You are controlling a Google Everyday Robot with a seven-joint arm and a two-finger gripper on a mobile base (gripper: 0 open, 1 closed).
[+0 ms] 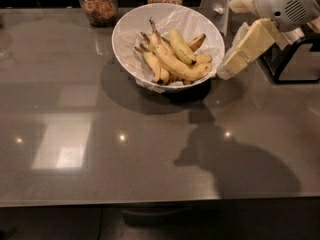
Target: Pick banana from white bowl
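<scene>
Up close, the grey table (100,149) shows the arm's dark shadow (235,166). Farther back, the gripper (227,69) hangs high just beside the right rim of the white bowl (125,26), likely so it can reach in. It is wide open. The bananas (175,59) lie piled in the bowl on crinkly paper. Two glass jars (100,4) stand behind.

At the upper right of the view, the tool (236,58) is seen as blocky, pale cream-yellow segments with flat faces, joined to a rounded white housing (274,1) in which 1 grille (296,11) of small dark slots is set.
</scene>
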